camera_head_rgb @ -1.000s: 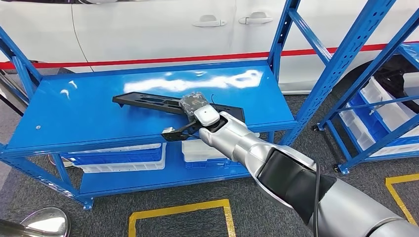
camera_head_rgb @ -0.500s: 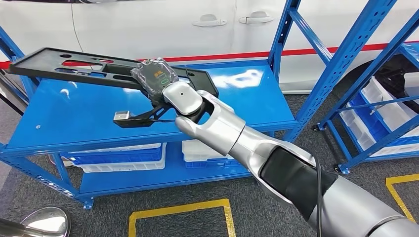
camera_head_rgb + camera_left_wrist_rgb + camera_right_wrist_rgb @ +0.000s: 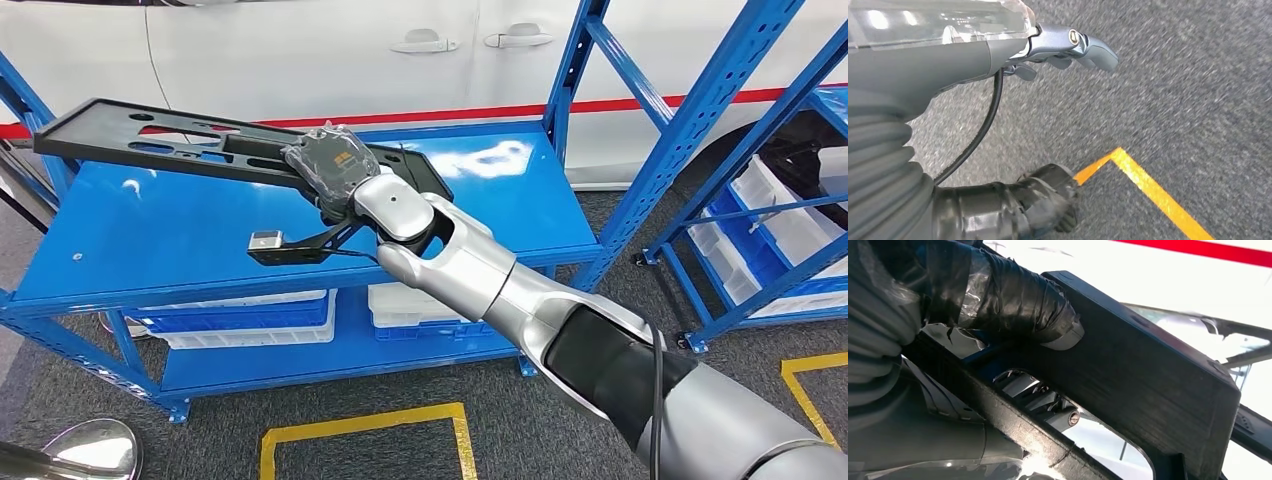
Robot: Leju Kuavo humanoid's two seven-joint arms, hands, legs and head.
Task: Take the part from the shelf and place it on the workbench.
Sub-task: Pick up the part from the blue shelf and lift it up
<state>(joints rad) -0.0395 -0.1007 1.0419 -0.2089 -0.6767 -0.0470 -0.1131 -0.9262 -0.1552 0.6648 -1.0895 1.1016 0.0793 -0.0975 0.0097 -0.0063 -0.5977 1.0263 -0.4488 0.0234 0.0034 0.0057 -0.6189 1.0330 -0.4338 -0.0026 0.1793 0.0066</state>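
Grey carpet [image 3: 80, 390] with yellow floor tape [image 3: 360, 425] lies nearest. Left hand [image 3: 1068, 47] hangs over it, fingers curled, holding nothing. Right hand [image 3: 335, 170] grips the long black part [image 3: 180, 140], lifted clear above the blue shelf [image 3: 150, 240], toward its back left corner. White car [image 3: 300, 50] stands behind.

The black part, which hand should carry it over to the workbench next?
Right. The right hand already grips the black part, lifted clear of the blue shelf. The left hand hangs over the floor, holding nothing.
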